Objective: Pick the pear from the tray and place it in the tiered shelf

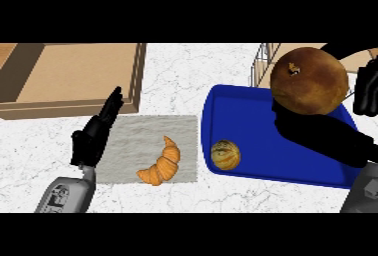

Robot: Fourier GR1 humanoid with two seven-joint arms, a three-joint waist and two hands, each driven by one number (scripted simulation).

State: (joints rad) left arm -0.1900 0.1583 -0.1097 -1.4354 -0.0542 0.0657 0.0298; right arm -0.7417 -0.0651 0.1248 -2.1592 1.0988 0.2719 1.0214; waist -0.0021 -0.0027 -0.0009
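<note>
a single view, from the robot's head, looks steeply down on the white tabletop [221,65] from close by. the grey forearms [66,195] enter from the lower edge, the left robot hand [92,137] at the view's left and the right robot hand [317,130] at its right, not mirrored. the tabletop's far side runs along the top, where the frame cuts a wooden box [66,75] at the left corner and a wire shelf [262,62] at the right. the pear [308,80], held in the right robot hand, shows large against the blue tray [244,110].
</note>
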